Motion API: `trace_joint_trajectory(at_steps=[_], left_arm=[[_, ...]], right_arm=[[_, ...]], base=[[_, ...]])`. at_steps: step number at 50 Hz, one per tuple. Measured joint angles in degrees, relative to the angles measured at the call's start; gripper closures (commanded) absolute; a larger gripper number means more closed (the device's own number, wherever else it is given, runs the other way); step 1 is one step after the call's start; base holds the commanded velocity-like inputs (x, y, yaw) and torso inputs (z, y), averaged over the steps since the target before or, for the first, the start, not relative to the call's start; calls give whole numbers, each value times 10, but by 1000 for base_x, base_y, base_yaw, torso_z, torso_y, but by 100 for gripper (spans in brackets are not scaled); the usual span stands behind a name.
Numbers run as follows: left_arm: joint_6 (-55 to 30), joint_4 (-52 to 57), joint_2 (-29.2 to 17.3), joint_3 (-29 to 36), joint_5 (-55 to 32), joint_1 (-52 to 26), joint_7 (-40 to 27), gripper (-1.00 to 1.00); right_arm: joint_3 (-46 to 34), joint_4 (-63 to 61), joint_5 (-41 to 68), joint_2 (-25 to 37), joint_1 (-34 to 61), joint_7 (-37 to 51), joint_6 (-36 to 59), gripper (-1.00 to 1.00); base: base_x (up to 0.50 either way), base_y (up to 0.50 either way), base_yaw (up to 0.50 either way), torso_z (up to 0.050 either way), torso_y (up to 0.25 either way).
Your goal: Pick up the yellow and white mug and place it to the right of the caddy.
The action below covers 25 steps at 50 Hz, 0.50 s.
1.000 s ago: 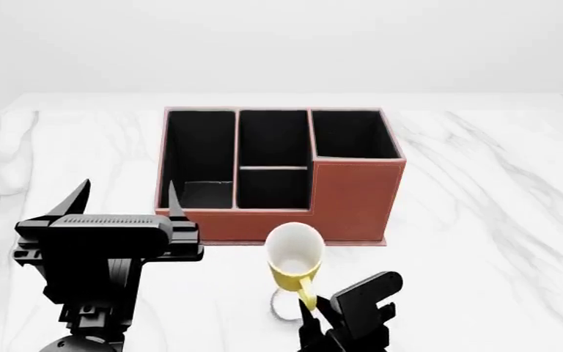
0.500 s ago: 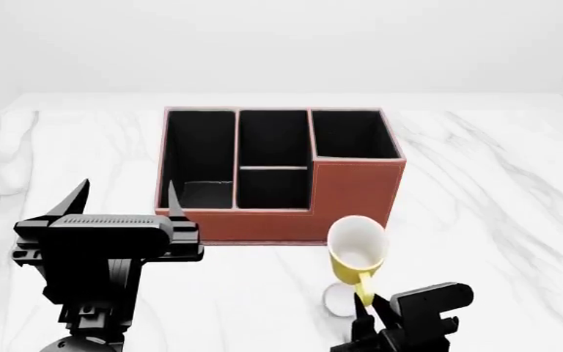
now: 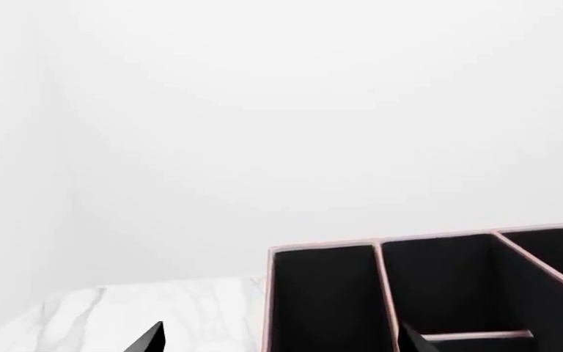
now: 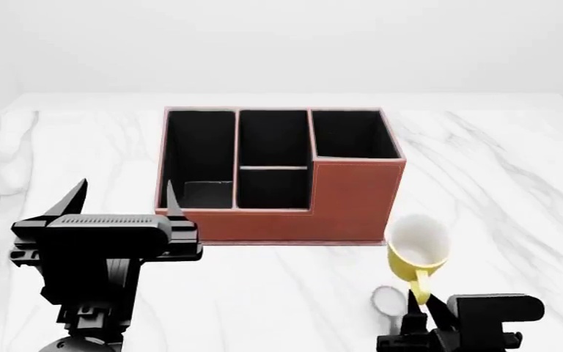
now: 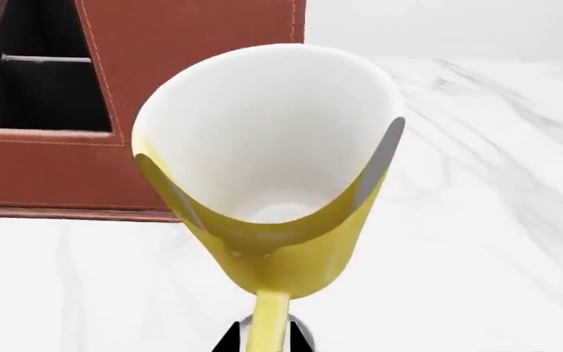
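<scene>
The yellow and white mug [image 4: 416, 249] hangs above the table, tilted, just off the caddy's front right corner. My right gripper [image 4: 421, 306] is shut on its yellow handle [image 5: 267, 326]; the white inside [image 5: 267, 139] fills the right wrist view. The reddish-brown caddy [image 4: 345, 202] with black compartments stands at the table's middle and shows behind the mug in the right wrist view [image 5: 193, 44]. My left gripper [image 4: 123, 199] is open and empty, held up left of the caddy's front left corner; its two fingertips [image 3: 149, 339] show far apart in the left wrist view, with the caddy [image 3: 325, 293] beyond.
The white marble table [image 4: 497, 169] stretches right of the caddy. A small round shadow [image 4: 389, 299] lies on the table under the mug. A white wall stands behind the table.
My right gripper has carried the mug to the right, from in front of the caddy's middle to off its front right corner. The left arm has not moved.
</scene>
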Motion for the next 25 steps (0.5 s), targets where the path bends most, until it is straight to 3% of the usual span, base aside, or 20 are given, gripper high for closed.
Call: trace_joint_trajectory(at_steps=[25], left_arm=[[5, -9, -4, 0, -5, -2, -7, -100]], right_arm=[[29, 9, 25, 17, 41, 44, 42, 100]], base=[[0, 0, 0, 0, 0]])
